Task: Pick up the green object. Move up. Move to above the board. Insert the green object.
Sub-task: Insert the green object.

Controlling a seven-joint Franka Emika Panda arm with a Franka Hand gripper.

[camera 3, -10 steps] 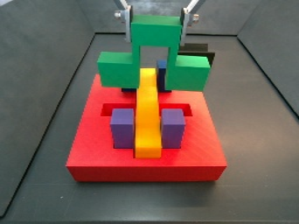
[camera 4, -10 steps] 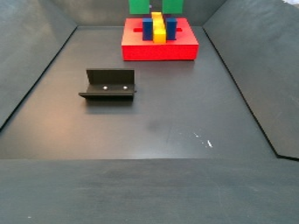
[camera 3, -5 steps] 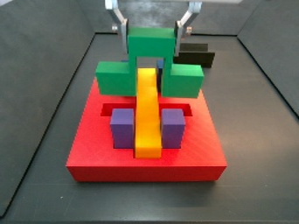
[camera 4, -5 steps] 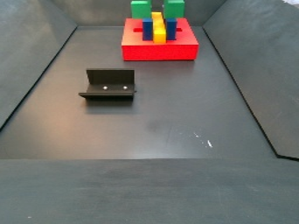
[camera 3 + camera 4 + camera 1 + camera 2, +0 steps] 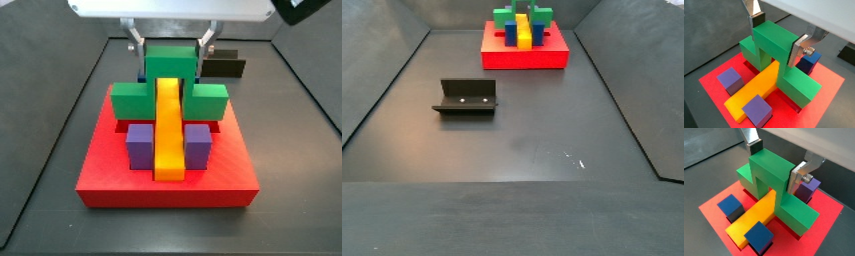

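Note:
The green object [image 5: 168,64] straddles the middle of the yellow bar [image 5: 168,130] on the red board [image 5: 167,186]. Its two lower cubes hang just over the board's middle, one on each side of the bar. My gripper [image 5: 171,50] is shut on the raised middle cube, and in both wrist views the finger pads press its two sides [image 5: 777,36] [image 5: 776,164]. In a side view the green object [image 5: 523,17] shows small on the far board [image 5: 523,58]. In a wrist view the green object [image 5: 777,52] rises over the bar [image 5: 754,92].
Two purple blocks [image 5: 139,145] [image 5: 198,145] flank the yellow bar on the board. A black block [image 5: 225,66] lies behind the board on the right. The fixture [image 5: 466,97] stands on the dark floor at mid left. Grey walls enclose the floor.
The gripper has come down with the green object. The piece hung above the board's back edge and now sits low over the yellow bar.

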